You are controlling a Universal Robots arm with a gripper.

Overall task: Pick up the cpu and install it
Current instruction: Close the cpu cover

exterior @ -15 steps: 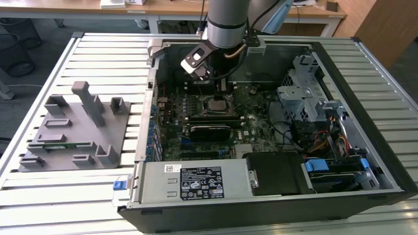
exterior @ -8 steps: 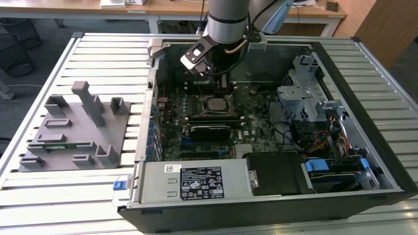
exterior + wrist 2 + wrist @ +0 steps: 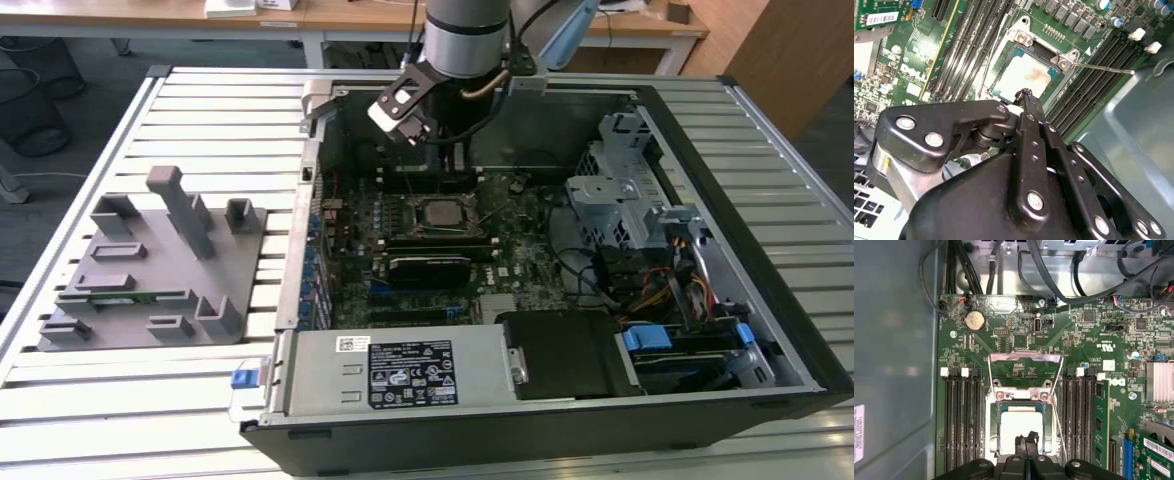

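1. The small flat square cpu with a pale silver-grey metal top [image 3: 1019, 425] is lying inside the square black-and-metal socket frame [image 3: 1021, 395], smooth lid facing up.
2. The black metal hand [image 3: 1026, 441] is hovering just above that frame, clenched on nothing, presumably because the chip is already seated.
3. The frame's thin steel plate [image 3: 1025, 357] is standing open.

cpu [image 3: 1021, 420]: pale silver | motherboard [image 3: 1019, 347]: green | claw [image 3: 1026, 441]: black | fixture [image 3: 140, 285]: grey

A pale slatted metal desk [image 3: 120, 420] spans the exterior view, with dark grey floor [image 3: 87, 120] on the exterior view's left. Beyond it stand light wooden tables [image 3: 347, 18] on white legs, and a wooden panel [image 3: 787, 50] rises at the far right.
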